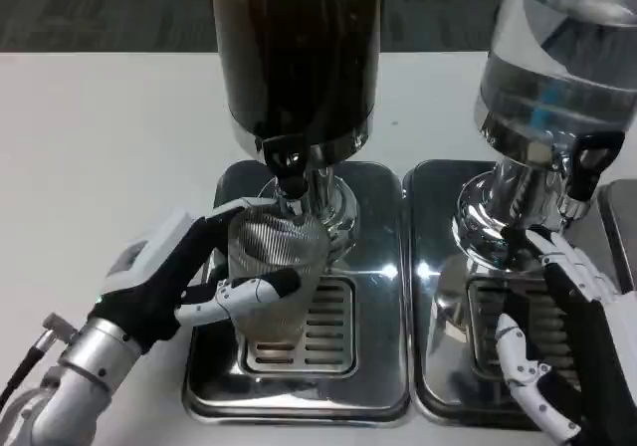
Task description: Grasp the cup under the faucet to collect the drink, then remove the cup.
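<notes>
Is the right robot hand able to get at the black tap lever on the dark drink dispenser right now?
Probably not easily: the right robot hand sits at the clear dispenser, and the left robot hand and cup crowd the lever.

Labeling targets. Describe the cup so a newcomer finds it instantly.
Find the dark drink dispenser on the left. Under its black faucet, over the slotted drip tray, the left hand holds the cup. It is clear and ribbed, the only cup.

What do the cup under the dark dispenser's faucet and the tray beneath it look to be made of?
The cup, held by the left hand, looks like clear ribbed plastic or glass: the grille shows through it. The drip tray looks like polished metal, mirror-bright with reflections.
</notes>
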